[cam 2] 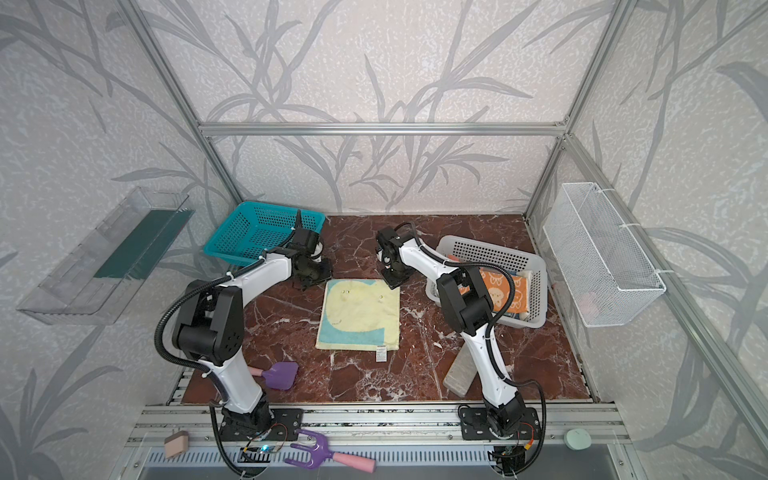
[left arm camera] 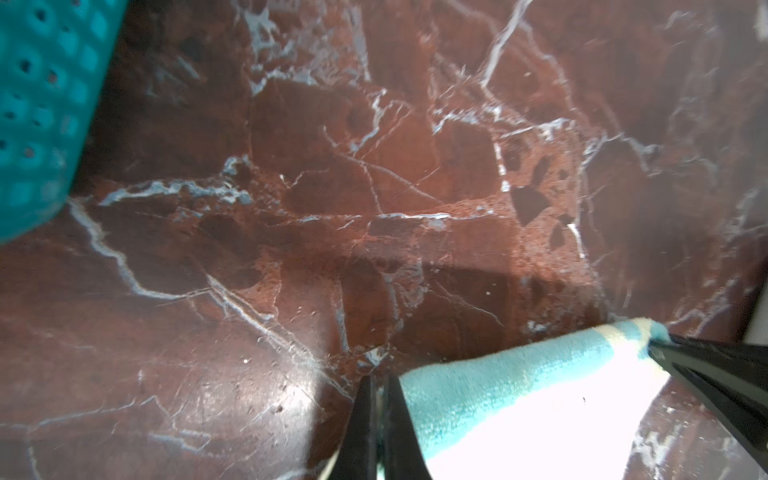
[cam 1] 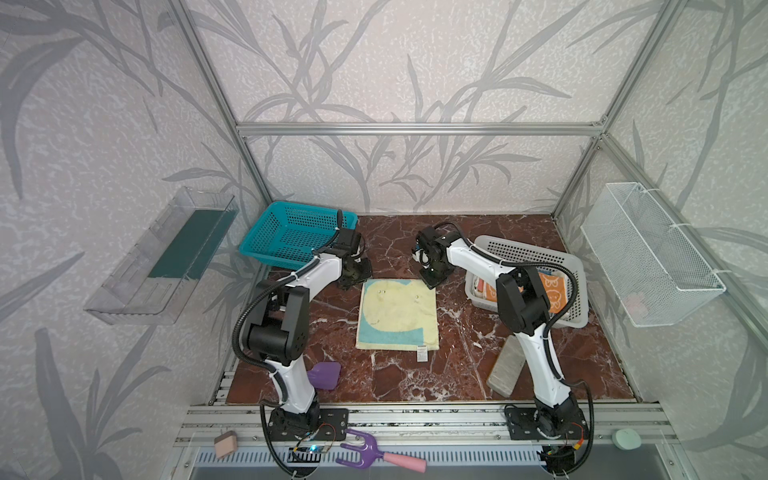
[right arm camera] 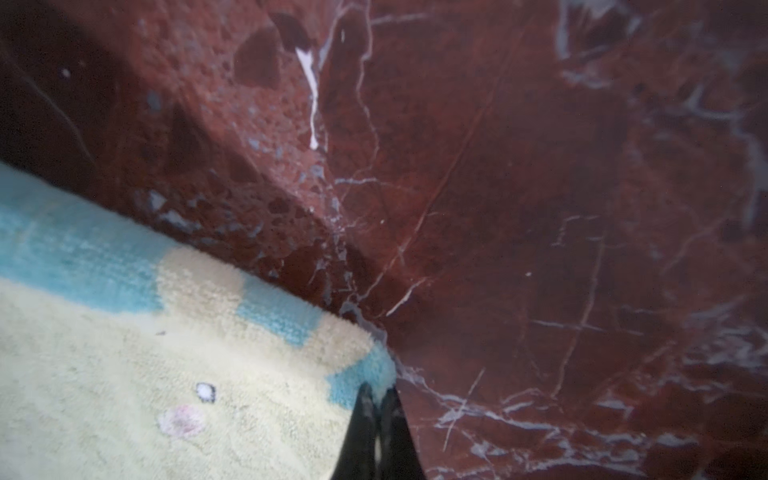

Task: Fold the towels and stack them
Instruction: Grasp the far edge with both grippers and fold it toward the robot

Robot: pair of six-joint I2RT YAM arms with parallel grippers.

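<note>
A pale yellow and teal towel [cam 1: 397, 320] [cam 2: 359, 316] lies spread flat in the middle of the marble table. My left gripper [cam 1: 348, 286] [cam 2: 306, 286] is at its far left corner, and in the left wrist view it [left arm camera: 376, 384] is shut on the teal edge [left arm camera: 498, 382]. My right gripper [cam 1: 428, 284] [cam 2: 392, 284] is at the far right corner, and in the right wrist view it [right arm camera: 378, 392] is shut on the teal corner [right arm camera: 357, 374]. An orange white-figured towel [cam 1: 552, 293] [cam 2: 498, 293] lies in the white basket on other cloths that are mostly hidden.
A teal basket [cam 1: 291, 237] [left arm camera: 37, 104] stands at the back left, a white basket [cam 1: 523, 249] at the right. A grey block [cam 1: 505, 370] lies beside the right arm, a purple scoop [cam 1: 324, 374] beside the left arm. A wire basket [cam 1: 648, 257] and a clear tray [cam 1: 162, 257] hang on the side walls.
</note>
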